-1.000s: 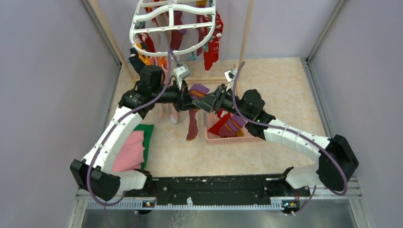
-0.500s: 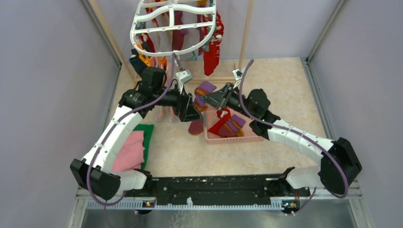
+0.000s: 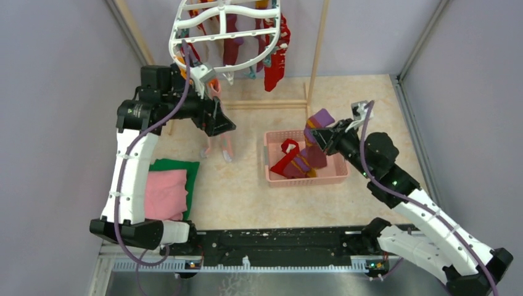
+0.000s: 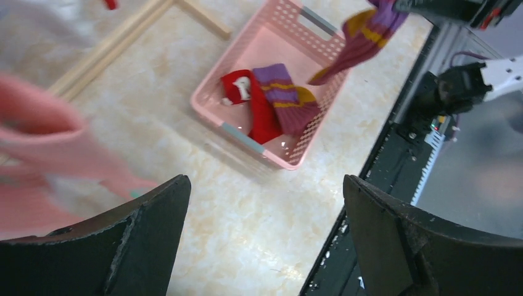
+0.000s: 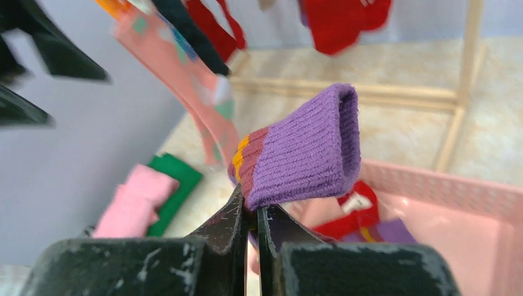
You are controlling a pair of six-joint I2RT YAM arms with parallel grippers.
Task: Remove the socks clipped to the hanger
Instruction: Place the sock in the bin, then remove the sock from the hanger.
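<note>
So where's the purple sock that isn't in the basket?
In the top view the purple sock hangs right of centre, pinched in the right gripper just above the pink basket.

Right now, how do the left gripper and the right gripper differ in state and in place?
The left gripper is open and empty; the right gripper is shut on a purple-cuffed sock. The left gripper is near the hanger; the right gripper is over the pink basket. Both are black.

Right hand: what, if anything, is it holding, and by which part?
The right hand pinches a purple sock near its purple end.
</note>
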